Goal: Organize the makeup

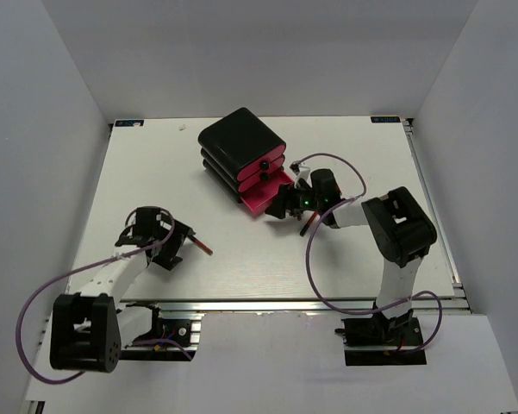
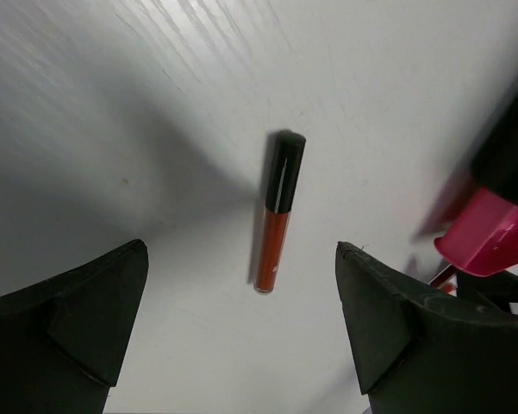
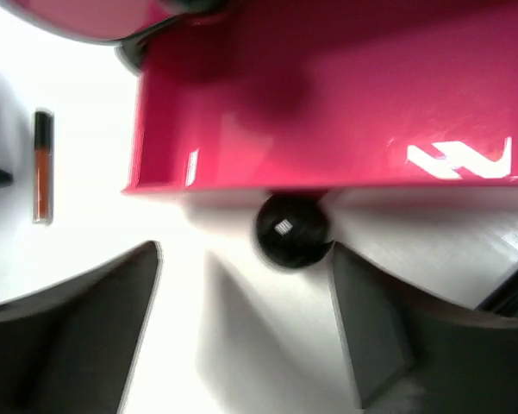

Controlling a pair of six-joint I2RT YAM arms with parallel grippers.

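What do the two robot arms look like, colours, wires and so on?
Both the left arm and the right arm are slim white links joined by chunky black joint blocks. Each trails a long looping purple cable. A small green light glows at the right arm's wrist. Up close, the fingers are broad, matte black wedges.

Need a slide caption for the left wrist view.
Open left claw hovers over a black-capped red lipstick tube lying on the white table.
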